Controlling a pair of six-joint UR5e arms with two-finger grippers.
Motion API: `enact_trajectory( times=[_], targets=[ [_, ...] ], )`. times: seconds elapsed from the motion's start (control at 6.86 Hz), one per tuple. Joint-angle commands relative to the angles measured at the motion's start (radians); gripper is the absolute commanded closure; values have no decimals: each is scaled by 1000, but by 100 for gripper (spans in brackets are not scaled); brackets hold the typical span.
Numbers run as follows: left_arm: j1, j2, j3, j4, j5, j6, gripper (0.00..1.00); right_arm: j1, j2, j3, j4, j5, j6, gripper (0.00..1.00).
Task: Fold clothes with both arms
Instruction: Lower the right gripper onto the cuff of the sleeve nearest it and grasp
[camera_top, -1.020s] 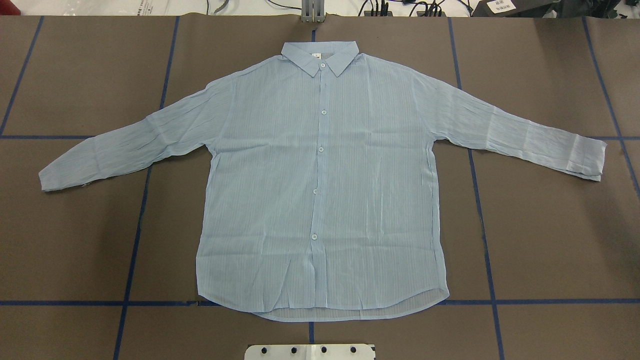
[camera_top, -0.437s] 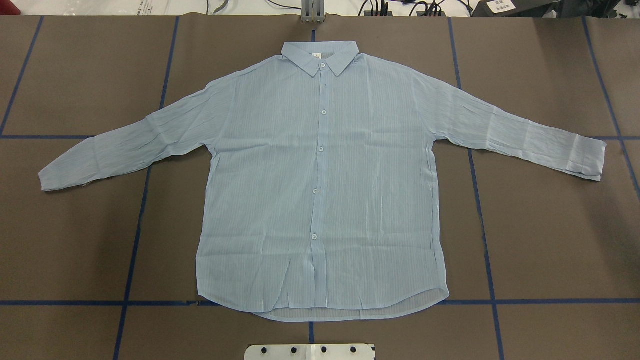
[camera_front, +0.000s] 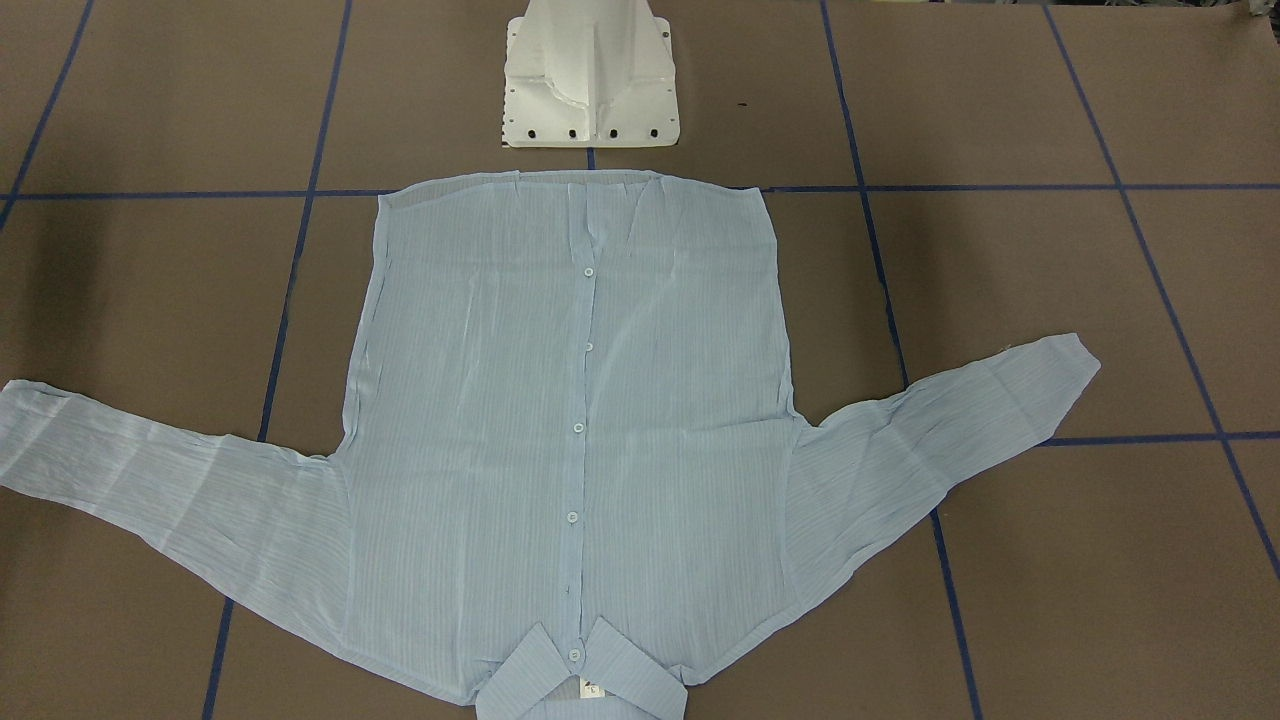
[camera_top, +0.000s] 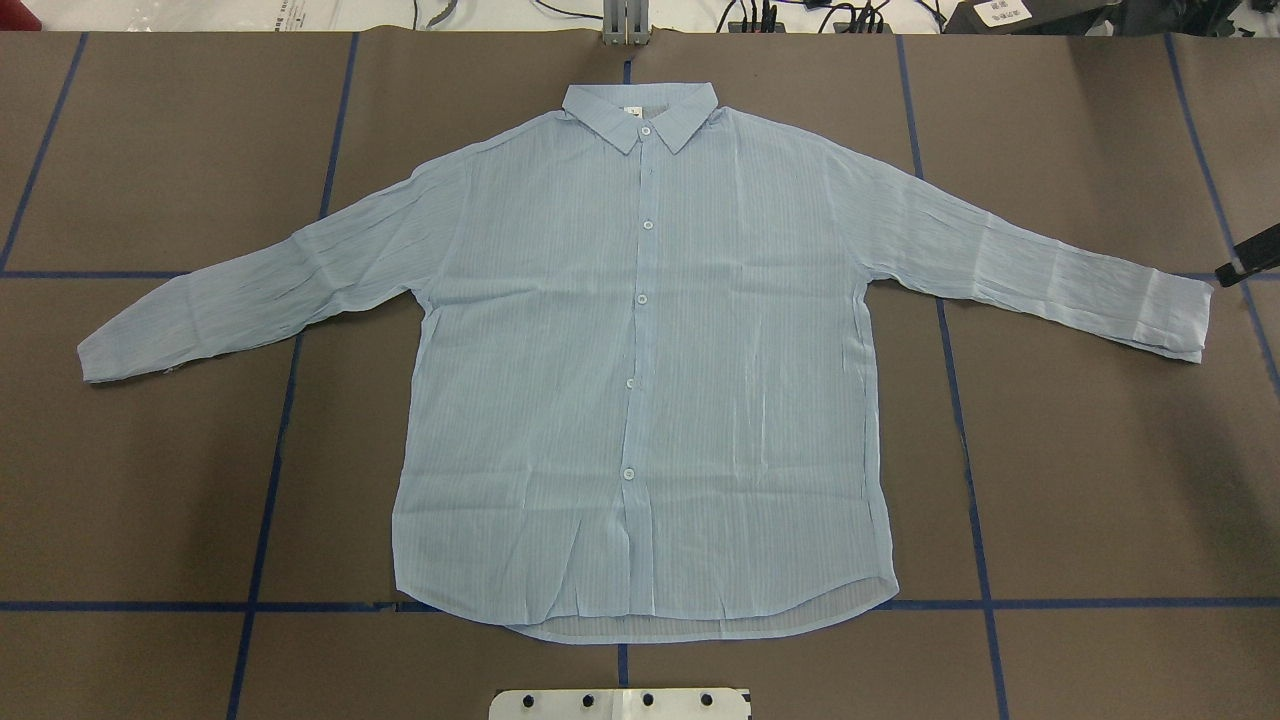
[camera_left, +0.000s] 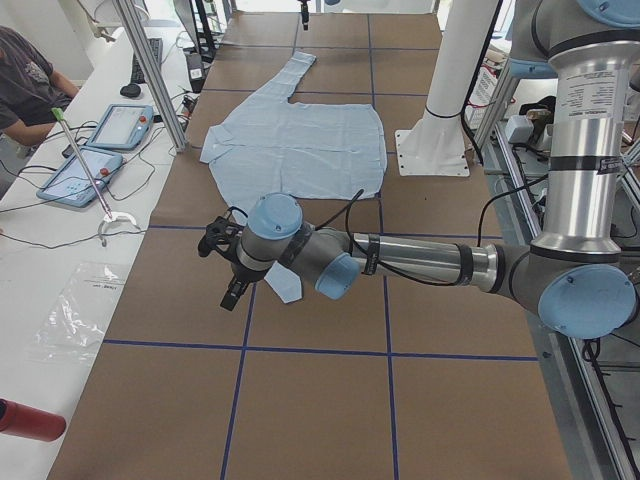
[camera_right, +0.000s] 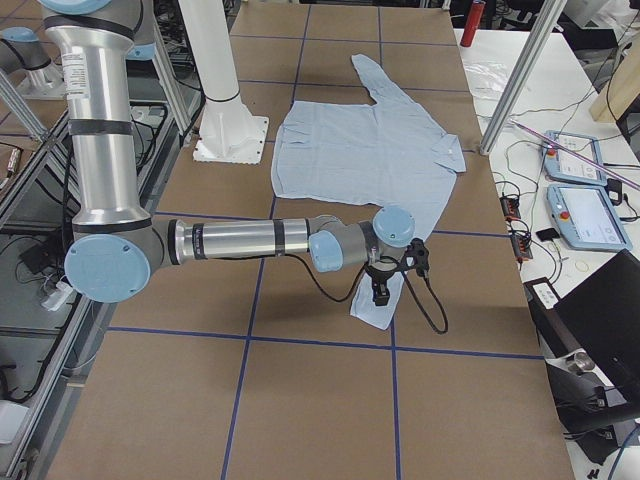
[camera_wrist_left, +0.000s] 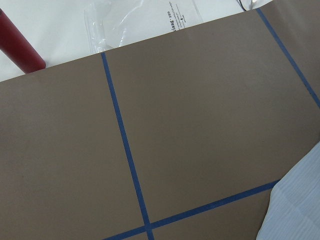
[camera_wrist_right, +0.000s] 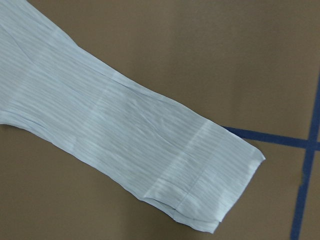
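On the table (camera_top: 1100, 480) the shirt (camera_top: 640, 380) lies flat, unfolded, sleeves spread. Left gripper (camera_left: 230, 296) and right gripper (camera_right: 381, 298) hover by the cuffs; their opening, can't tell. Next, I'd say: pinch each thin cuff.

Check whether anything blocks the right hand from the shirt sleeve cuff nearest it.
Nothing visible does. The right hand hangs near the sleeve cuff of the shirt. Its wrist view shows the cuff lying flat and uncovered on the bare brown table.
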Motion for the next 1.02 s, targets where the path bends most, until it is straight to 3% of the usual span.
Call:
enact_trajectory(
  times=[0.0,0.15,0.29,0.44,0.58,0.87],
  targets=[
    [1,8,-22,-10,1,-1,0,-83,44,-70,25,-59,103,0],
    [1,8,-22,-10,2,-3,0,-83,45,-83,24,-56,107,1],
    [1,8,-22,-10,2,-3,0,-83,65,-113,24,-62,253,4],
    [1,8,-22,-10,2,-3,0,-78,114,-206,69,-92,350,10],
    [1,8,-24,-10,1,-3,0,-75,114,-294,202,-112,353,17],
    [1,8,-37,-10,5,-1,0,-75,114,-348,293,-113,353,20]
  ],
)
